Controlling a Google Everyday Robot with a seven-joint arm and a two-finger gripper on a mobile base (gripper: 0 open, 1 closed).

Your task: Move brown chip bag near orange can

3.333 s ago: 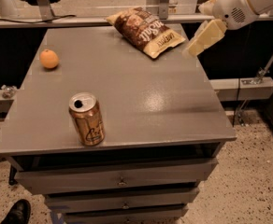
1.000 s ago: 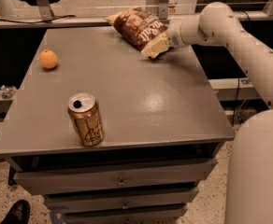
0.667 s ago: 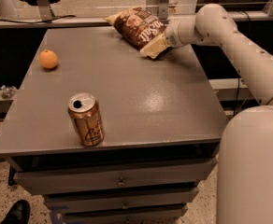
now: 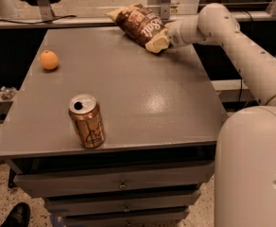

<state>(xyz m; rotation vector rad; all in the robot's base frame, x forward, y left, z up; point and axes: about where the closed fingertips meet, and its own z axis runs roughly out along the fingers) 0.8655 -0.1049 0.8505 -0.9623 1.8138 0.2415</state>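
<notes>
The brown chip bag (image 4: pixel 137 23) lies at the far edge of the grey table (image 4: pixel 128 89), dark brown with cream ends and white lettering. My gripper (image 4: pixel 160 41) is at the bag's near right end, touching or overlapping its cream end, and the white arm (image 4: pixel 213 25) reaches in from the right. The orange can (image 4: pixel 87 121) stands upright near the front left edge with its top open, far from the bag.
A small round orange fruit (image 4: pixel 49 60) sits on the table's left side. Drawers (image 4: pixel 121 183) are below the tabletop. The robot's white body (image 4: pixel 254 169) fills the right foreground. A dark shoe (image 4: pixel 17 215) is on the floor at the bottom left. A railing runs behind the table.
Since the earliest frame the arm has swung in from the right and brought the gripper to the bag's near end. Over the last second it has hardly moved. The can and the fruit have not moved.
</notes>
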